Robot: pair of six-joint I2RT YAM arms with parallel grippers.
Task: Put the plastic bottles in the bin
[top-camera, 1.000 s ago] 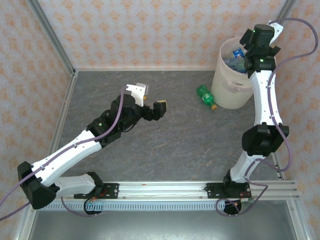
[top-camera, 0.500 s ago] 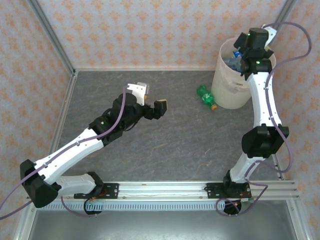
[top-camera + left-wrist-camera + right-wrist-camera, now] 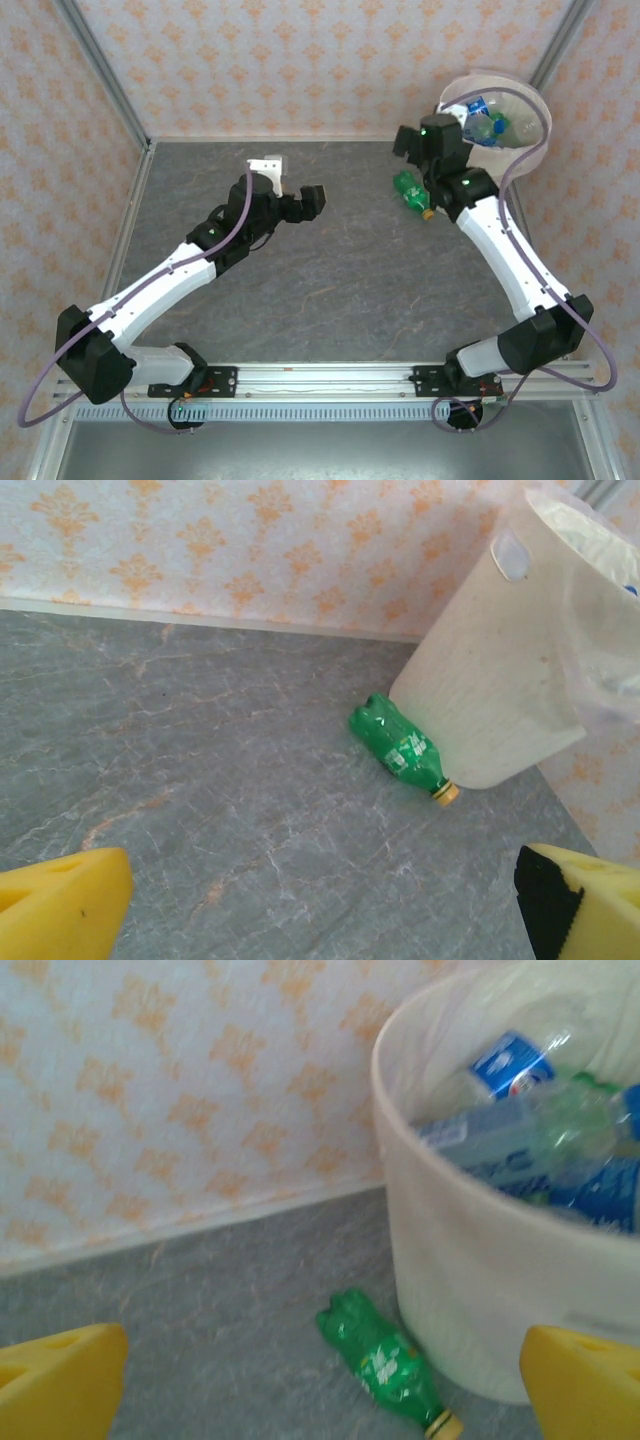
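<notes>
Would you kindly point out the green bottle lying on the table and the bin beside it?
green bottle (image 3: 402,752): left wrist view, on its labelled middle.
bin (image 3: 480,680): left wrist view, on its outer side wall.

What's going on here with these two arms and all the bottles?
Two robot arms are tidying plastic bottles into a big cream bin. Several bottles already lie inside it. One green bottle lies on its side on the table, right beside the bin's foot. The right gripper hangs open close to that bottle, holding nothing. The left gripper is open and empty too, out over the middle of the table.
</notes>
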